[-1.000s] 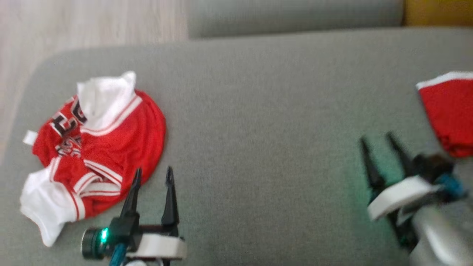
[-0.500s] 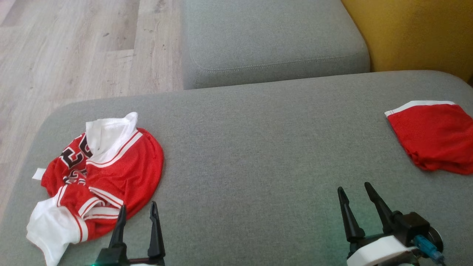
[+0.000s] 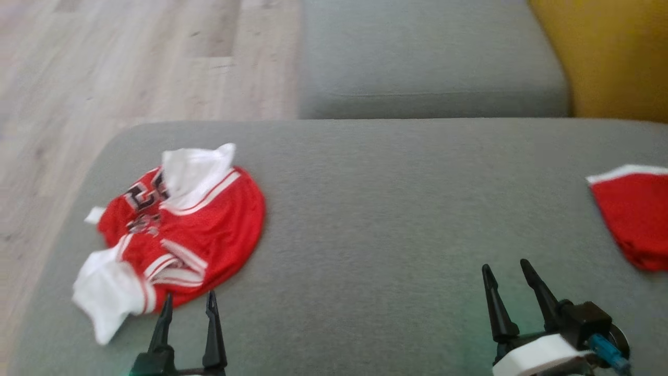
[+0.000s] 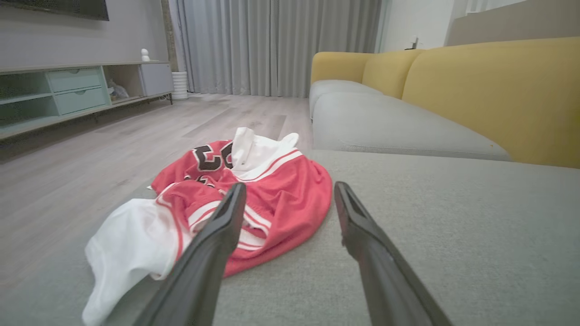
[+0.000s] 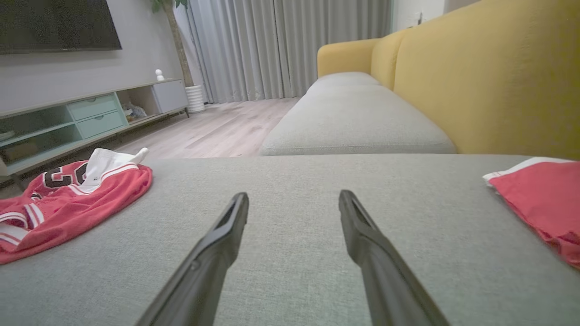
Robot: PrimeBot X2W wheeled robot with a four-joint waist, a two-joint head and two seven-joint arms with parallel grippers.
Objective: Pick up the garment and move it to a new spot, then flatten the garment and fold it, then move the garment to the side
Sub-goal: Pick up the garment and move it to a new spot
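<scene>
A crumpled red and white garment (image 3: 177, 230) with black lettering lies in a heap on the left part of the grey cushion (image 3: 391, 209). The left wrist view shows the garment (image 4: 272, 194) just beyond my open left gripper (image 4: 290, 190). In the head view my left gripper (image 3: 189, 300) stands open right at the heap's near edge, nothing between its fingers. Far to the right my right gripper (image 3: 506, 266) is open over bare cushion. The right wrist view has the right gripper (image 5: 294, 194) open, with the garment (image 5: 68, 199) off to the left.
A second red piece of cloth with a white band (image 3: 634, 219) lies at the cushion's right edge, also (image 5: 539, 194). Behind are another grey seat cushion (image 3: 428, 57), a yellow sofa back (image 3: 616, 57) and wooden floor (image 3: 130, 62) to the left.
The head camera has turned, shifting the whole picture rightward and sharpening then blurring. Both grippers stay open, low in the view; the garment lies as before.
</scene>
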